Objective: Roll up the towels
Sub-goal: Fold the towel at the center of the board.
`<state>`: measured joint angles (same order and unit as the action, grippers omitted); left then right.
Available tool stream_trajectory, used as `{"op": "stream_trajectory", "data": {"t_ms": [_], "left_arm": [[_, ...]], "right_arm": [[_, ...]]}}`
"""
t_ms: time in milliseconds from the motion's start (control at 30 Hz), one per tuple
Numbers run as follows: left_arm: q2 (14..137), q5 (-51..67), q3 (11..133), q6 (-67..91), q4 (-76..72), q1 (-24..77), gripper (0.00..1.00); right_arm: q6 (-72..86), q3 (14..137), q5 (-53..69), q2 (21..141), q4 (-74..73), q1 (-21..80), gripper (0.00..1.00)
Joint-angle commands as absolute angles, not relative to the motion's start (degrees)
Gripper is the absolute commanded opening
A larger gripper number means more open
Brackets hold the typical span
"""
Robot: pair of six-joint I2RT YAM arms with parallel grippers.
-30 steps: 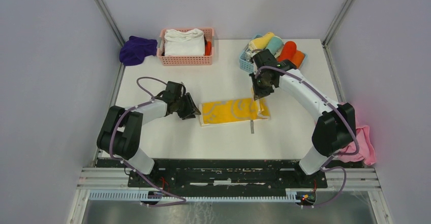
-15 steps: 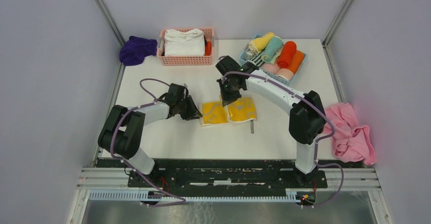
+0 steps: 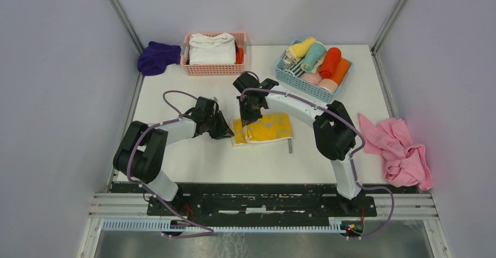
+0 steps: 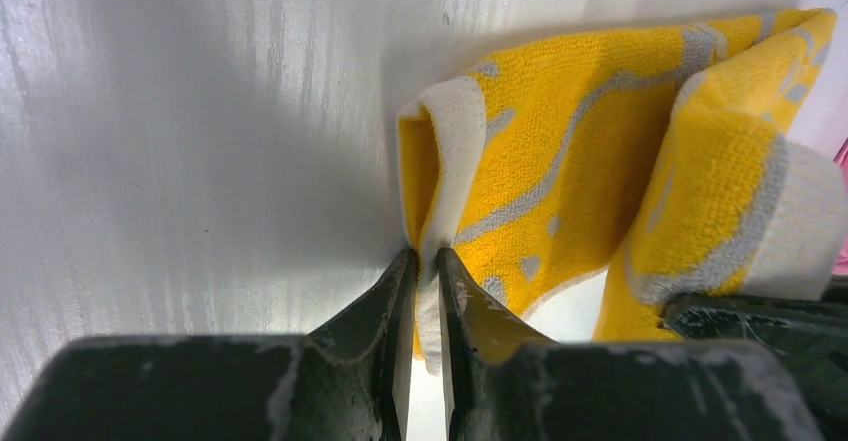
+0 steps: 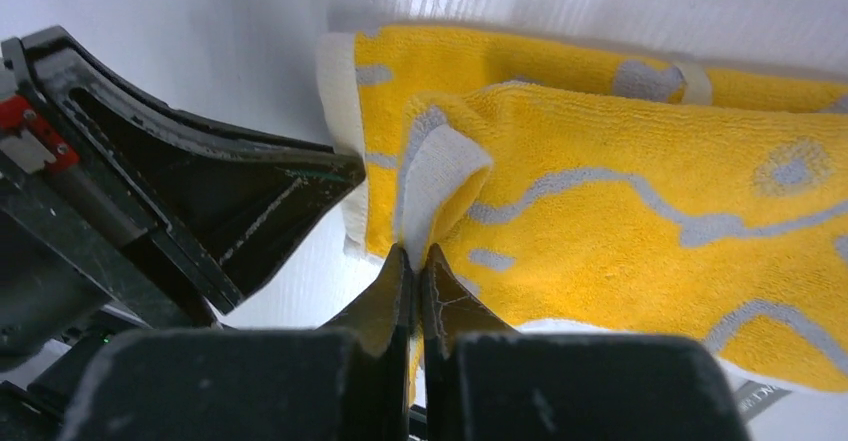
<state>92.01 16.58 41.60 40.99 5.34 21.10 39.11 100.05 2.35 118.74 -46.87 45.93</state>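
The yellow towel (image 3: 270, 128) lies folded over on itself at the middle of the table. My left gripper (image 3: 227, 131) is low at the towel's left end, shut on its white hem (image 4: 440, 191). My right gripper (image 3: 248, 121) reaches in from the far side and is shut on the white hem (image 5: 435, 176) of the top layer, which it holds over the left end. The two grippers are close together; the left fingers (image 5: 250, 216) show in the right wrist view. The purple towel (image 3: 158, 57) sits bunched at the far left corner, away from both grippers.
A pink basket (image 3: 214, 68) with white cloths stands at the back. A blue basket (image 3: 286, 78) with several rolled towels stands at the back right. A pale pink cloth (image 3: 398, 152) lies at the right edge. A small grey strip (image 3: 289, 145) lies near the yellow towel.
My right gripper has carried the towel's right end leftward over the rest, folding it in half. My left gripper has closed on the left hem.
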Motion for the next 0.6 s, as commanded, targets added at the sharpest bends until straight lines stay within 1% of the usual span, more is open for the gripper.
{"op": "stream_trajectory", "data": {"t_ms": [0, 333, 467, 567], "left_arm": [[92.75, 14.32, 40.25, 41.99, 6.72, 21.80, 0.22], [91.91, 12.50, 40.49, 41.31, 8.01, 21.95, 0.21], [91.74, 12.33, 40.69, 41.30, 8.33, 21.96, 0.23], [91.35, 11.86, 40.54, 41.75, 8.46, 21.95, 0.27]], "right_arm": [[41.75, 103.54, 1.74, 120.47, -42.79, 46.48, 0.05], [41.06, 104.78, 2.93, 123.62, -41.49, 46.57, 0.08], [40.65, 103.75, 5.49, 124.30, -40.28, 46.89, 0.14], [39.96, 102.93, 8.48, 123.70, -38.63, 46.93, 0.20]]}}
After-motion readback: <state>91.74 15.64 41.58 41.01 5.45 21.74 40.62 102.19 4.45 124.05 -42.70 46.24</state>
